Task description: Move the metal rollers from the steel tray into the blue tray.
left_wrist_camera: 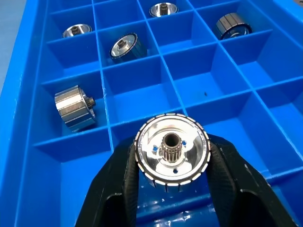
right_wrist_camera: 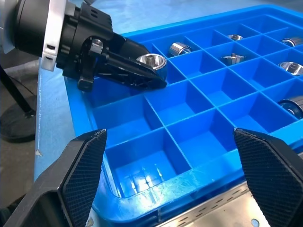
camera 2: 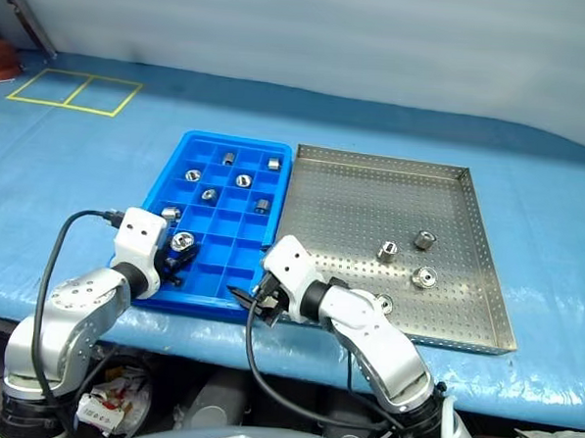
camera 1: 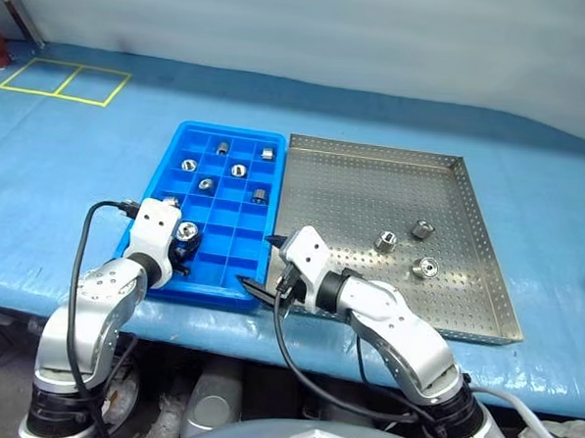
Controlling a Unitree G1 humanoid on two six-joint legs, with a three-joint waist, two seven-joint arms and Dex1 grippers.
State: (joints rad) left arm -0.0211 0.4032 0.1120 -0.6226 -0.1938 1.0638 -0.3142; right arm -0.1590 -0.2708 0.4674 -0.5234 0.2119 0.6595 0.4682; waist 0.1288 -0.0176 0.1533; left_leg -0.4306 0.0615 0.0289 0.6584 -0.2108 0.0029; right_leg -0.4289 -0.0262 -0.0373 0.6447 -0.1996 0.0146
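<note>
Left wrist view: left gripper [left_wrist_camera: 173, 184] jaws clasp a roller [left_wrist_camera: 172, 151] over the blue tray [left_wrist_camera: 142, 92]; right gripper [right_wrist_camera: 170, 182] jaws gape.

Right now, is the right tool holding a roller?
No: in the right wrist view the right tool stands wide open with nothing between its fingers, while the left tool grips a metal roller over the blue tray.

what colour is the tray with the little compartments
Bright blue; the blue tray shows best in the left wrist view.
</note>
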